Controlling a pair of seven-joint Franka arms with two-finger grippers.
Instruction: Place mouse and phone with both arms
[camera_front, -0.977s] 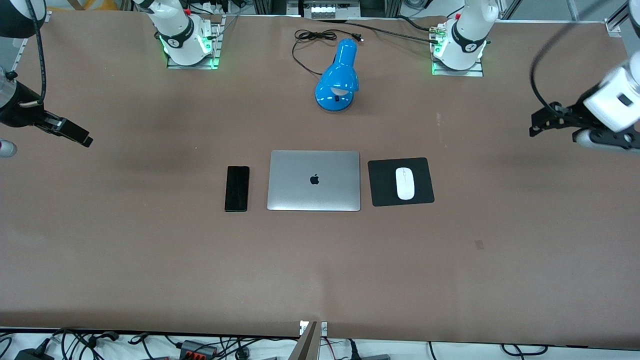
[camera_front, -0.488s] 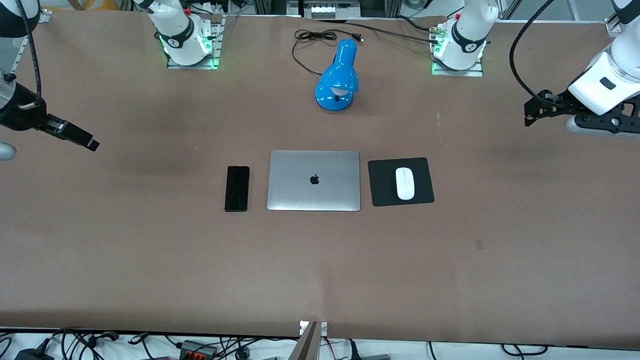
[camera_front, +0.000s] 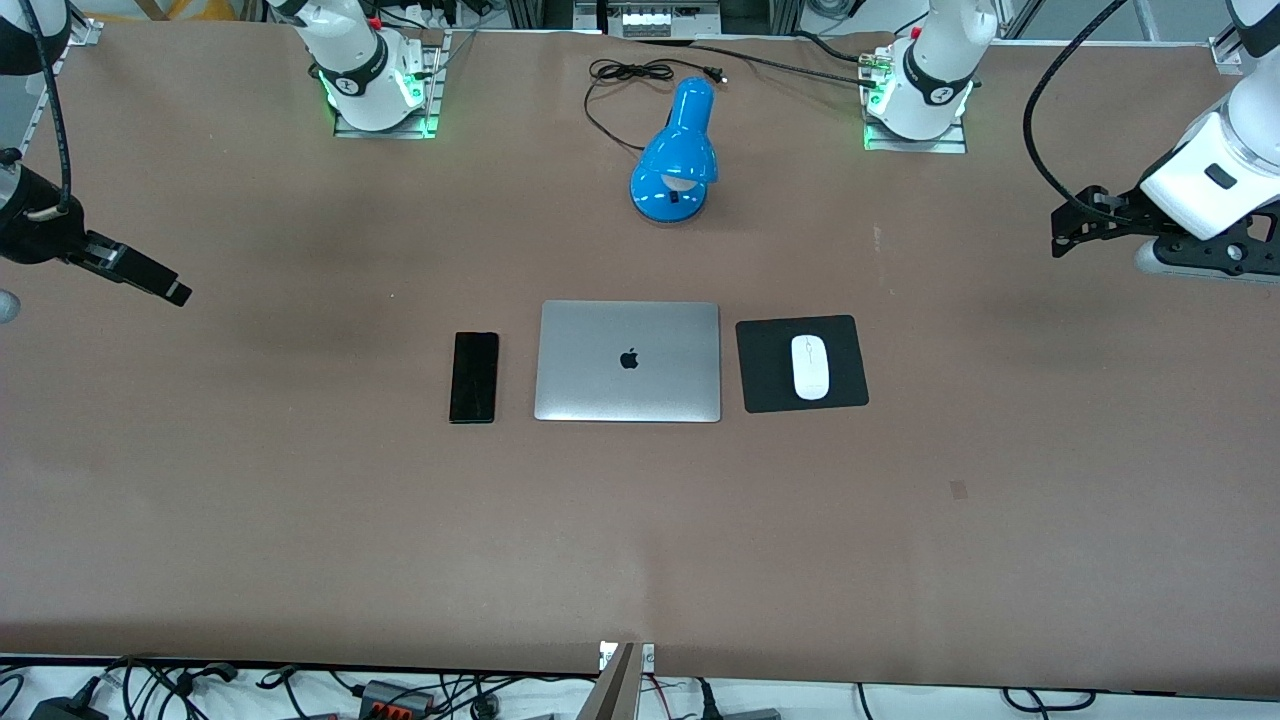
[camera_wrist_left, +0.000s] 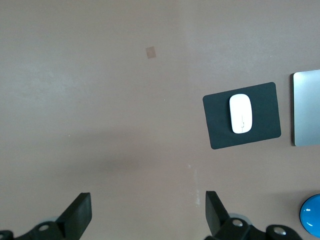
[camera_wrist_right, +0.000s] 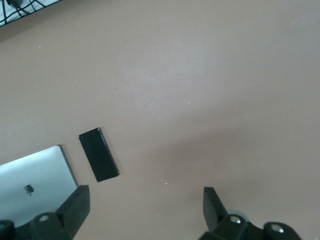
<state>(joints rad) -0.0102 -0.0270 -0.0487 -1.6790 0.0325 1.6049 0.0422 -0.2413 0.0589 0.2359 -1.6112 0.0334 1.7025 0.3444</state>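
While both arms wait up off the table, I read the scene like this:

Left gripper (camera_front: 1062, 232): fingers spread wide, holding nothing, over bare table at the left arm's end.
Right gripper (camera_front: 170, 288): also wide and holding nothing, as its wrist view shows, over bare table at the right arm's end.
Mouse (camera_front: 810, 367): lies flat and centred on a black mat (camera_front: 765, 365), just beside the laptop (camera_front: 628, 361) toward the left arm's end; I judge that arm takes it, being closest.
Phone (camera_front: 474, 377): lies flat on the table, just beside the laptop toward the right arm's end, so it suits the right arm.
Laptop: closed, between phone and mat.
Lamp (camera_front: 680, 155): blue, farther from the front camera than the laptop, cord (camera_front: 625, 75) trailing toward the bases.
Progress: I judge both items look neatly set, nothing gripped.
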